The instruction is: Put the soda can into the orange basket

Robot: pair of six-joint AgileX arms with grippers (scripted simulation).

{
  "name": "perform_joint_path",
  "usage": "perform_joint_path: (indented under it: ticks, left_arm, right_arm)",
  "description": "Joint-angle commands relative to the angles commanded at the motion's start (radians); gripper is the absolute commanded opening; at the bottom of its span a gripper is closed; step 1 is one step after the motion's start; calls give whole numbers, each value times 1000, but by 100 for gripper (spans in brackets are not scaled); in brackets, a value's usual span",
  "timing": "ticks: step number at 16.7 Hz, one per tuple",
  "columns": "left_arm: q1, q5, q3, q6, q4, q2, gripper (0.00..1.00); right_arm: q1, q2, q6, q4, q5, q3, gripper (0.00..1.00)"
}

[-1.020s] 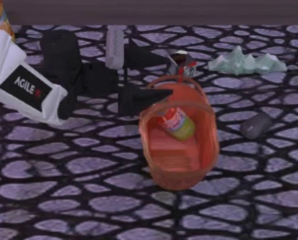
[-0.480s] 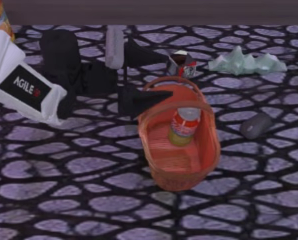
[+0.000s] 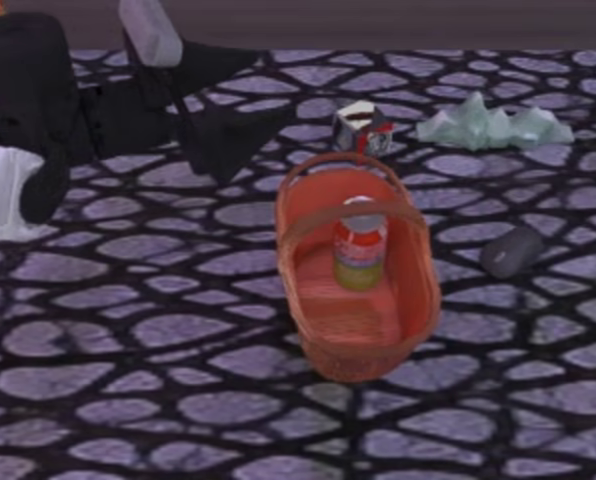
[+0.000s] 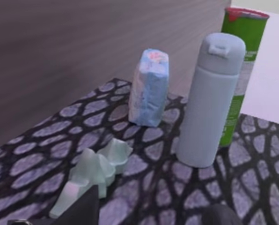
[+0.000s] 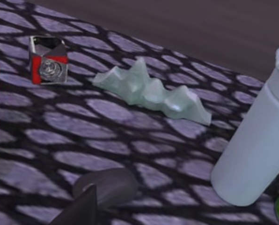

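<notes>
The soda can stands upright inside the orange basket, under its arched handle, near the middle of the table. No finger touches the can. My left gripper is open and empty, hanging up and to the left of the basket near the table's far edge. In the left wrist view its fingertips stand wide apart, one of them at the pale green crumpled piece. My right arm is outside the top view. In the right wrist view the right gripper shows one fingertip far off to the side, with nothing held.
A small red and silver box lies just behind the basket. A pale green crumpled piece is at the back right and a grey mouse to the basket's right. A white bottle, a green tube and a blue packet stand farther right.
The can went from tilted to upright on the basket's floor. My left arm pulled back up and to the left, away from the basket, with its fingers still open.
</notes>
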Motion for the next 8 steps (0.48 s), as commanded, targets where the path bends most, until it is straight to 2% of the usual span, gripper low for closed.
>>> perform_joint_path:
  ticks: [8]
  left_arm:
    - [130,-454,-400,-31,-379,-844,100]
  right_arm:
    - [235,870,-374,-567,15,856,100]
